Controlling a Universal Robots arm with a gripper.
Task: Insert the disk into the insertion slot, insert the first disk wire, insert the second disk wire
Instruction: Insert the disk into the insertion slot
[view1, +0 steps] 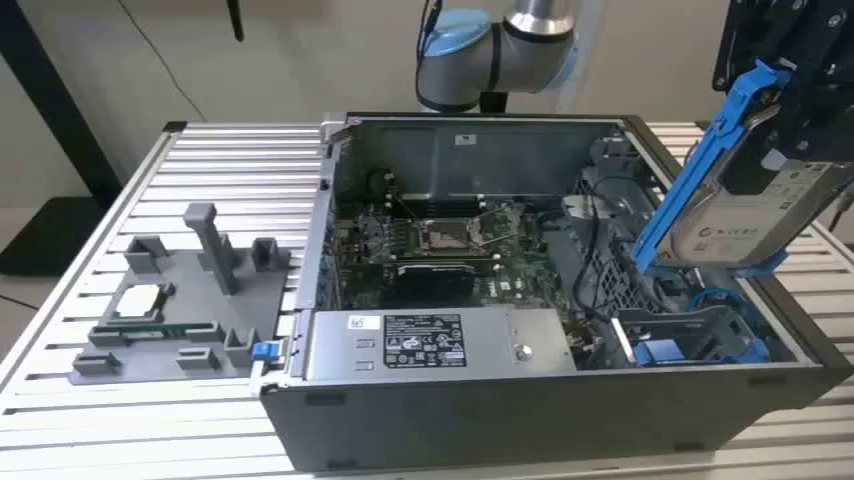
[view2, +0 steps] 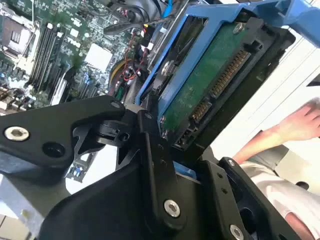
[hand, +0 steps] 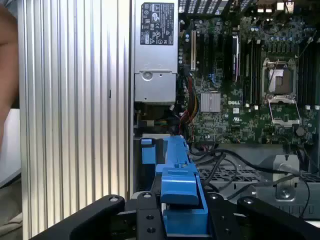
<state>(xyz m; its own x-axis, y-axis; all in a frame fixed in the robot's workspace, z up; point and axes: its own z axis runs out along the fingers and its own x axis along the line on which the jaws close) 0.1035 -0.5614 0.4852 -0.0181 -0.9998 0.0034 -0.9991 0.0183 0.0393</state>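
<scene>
The jaws of the gripper (hand: 182, 220) are pinching the blue carrier of the disk (view1: 745, 212), holding it tilted and edge-down above the open computer case (view1: 534, 420). In the exterior view the disk is hanging apart from the insertion slot (view1: 687, 325), at about one o'clock from it and not yet entering. Judging by this, the first step, seating the disk, is in hand. It is calling for the carrier to be squared with the bay, clear of the loose cables (view1: 583, 262).
</scene>
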